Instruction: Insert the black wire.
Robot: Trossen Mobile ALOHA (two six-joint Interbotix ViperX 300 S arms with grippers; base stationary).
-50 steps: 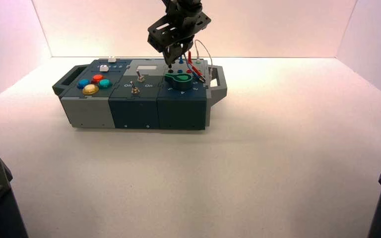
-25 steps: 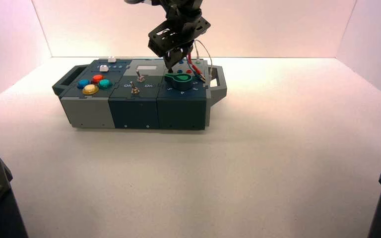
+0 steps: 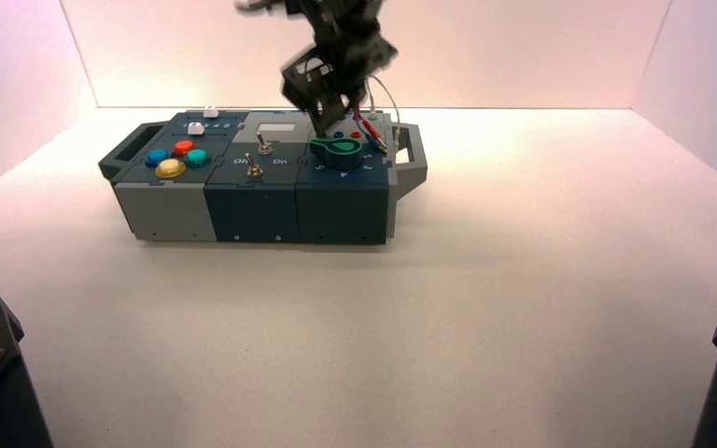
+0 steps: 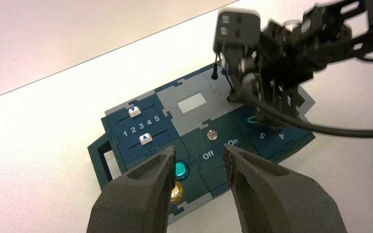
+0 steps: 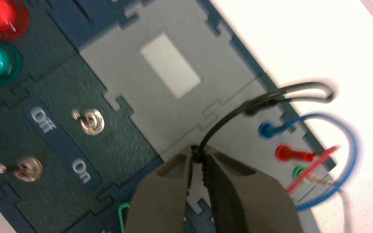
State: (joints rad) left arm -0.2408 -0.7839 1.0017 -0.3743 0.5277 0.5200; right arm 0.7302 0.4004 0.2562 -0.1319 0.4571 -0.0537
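On the left, my left gripper (image 4: pixel 196 167) hangs back clear of the box (image 3: pixel 163 213), fingers apart and holding nothing. It is well away from the work.

Further right, over the far right part of the box beyond the green knob (image 3: pixel 338 151), my right gripper (image 5: pixel 197 167) is the nearer one by far. Its fingers are opening around one end of the black wire (image 5: pixel 233 116), letting it go. From the fingertips the lead arches up and away toward the far right edge, where its other plug sits by the blue socket (image 5: pixel 267 130). The plug is hidden between my fingers, so I judge its axis roughly upright. I think it is already down in its socket.
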